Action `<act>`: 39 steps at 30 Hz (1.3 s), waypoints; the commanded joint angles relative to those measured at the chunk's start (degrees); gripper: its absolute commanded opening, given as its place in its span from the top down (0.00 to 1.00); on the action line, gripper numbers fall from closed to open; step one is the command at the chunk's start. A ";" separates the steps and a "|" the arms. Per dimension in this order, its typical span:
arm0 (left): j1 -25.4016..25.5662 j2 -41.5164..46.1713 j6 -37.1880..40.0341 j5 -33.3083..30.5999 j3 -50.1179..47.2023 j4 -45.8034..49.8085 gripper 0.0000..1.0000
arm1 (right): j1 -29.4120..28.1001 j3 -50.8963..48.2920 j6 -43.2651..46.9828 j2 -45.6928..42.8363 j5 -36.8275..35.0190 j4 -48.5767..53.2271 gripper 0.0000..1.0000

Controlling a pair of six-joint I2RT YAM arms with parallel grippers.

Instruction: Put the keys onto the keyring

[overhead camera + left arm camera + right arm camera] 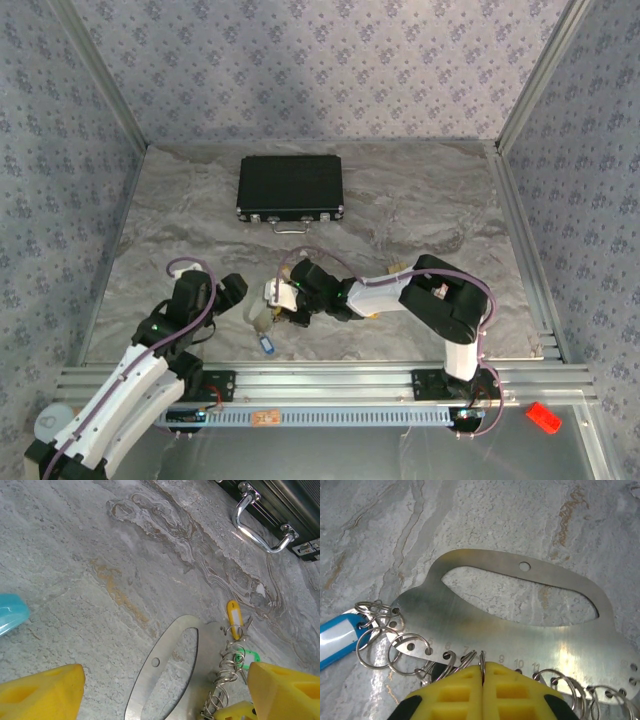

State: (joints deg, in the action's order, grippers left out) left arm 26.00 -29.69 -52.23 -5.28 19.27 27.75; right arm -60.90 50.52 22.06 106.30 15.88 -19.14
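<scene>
The keyring is a flat steel plate (pixel 520 630) with a long handle slot and a row of numbered holes carrying split rings (pixel 410 652). It lies on the table between the arms (pixel 275 310). My right gripper (pixel 482 667) is shut on one thin ring at the plate's edge, near hole 8. A blue tag (pixel 335 640) hangs from the rings at one end. My left gripper (pixel 162 695) is open, its yellow fingers (pixel 40 692) wide apart over the plate (pixel 150 680). A yellow tag (pixel 233 617) with a small key (pixel 246 625) and a green tag (pixel 251 657) lie by the rings.
A shut black case (pixel 290 188) with a chrome handle (pixel 260 527) lies behind the plate at mid table. Patterned walls and metal frame rails enclose the marbled table (pixel 420 200). A small red object (pixel 543 417) sits beyond the front rail on the right.
</scene>
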 commanded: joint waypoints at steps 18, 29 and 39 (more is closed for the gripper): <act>0.32 3.00 10.97 2.51 -1.14 -11.15 0.19 | 3.21 -5.01 -3.32 -15.30 4.66 6.27 1.00; 3.06 4.19 36.03 3.07 -1.43 -23.28 0.39 | 8.63 -6.54 -4.32 -17.61 12.60 6.61 1.00; 7.50 -13.48 55.61 20.31 2.25 -29.58 0.62 | 11.44 -6.22 -0.73 -19.61 17.76 10.15 1.00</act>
State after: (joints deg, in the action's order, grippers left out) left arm 31.40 -39.22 -6.24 8.34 19.49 1.93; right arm -50.24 44.42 19.55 88.99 30.28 -10.83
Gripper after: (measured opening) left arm 0.399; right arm 0.052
